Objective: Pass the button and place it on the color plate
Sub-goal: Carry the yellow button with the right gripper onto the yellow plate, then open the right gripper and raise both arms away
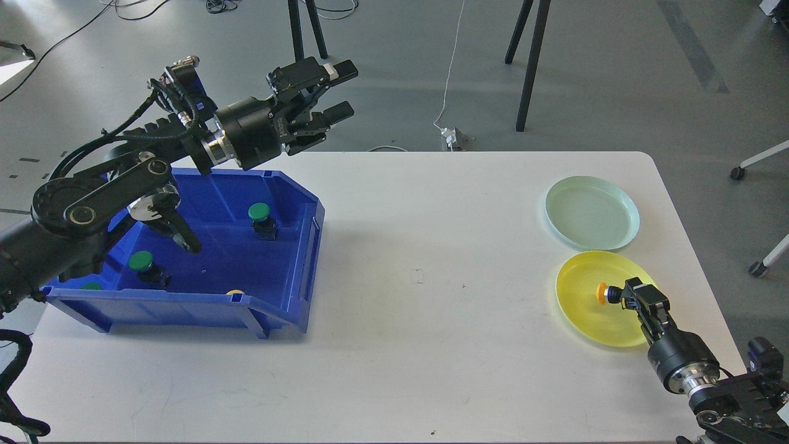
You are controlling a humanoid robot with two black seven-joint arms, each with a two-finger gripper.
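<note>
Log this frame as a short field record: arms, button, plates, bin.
left gripper: open, empty, raised above the blue plastic bin
right gripper: shut on the orange-capped button, over the yellow round plate
pale green round plate: empty, behind the yellow one
bin contents: green-capped buttons, others partly hidden

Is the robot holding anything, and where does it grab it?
The right pincer holds an orange button by its black body, over the yellow plate. The left pincer is open and holds nothing.
</note>
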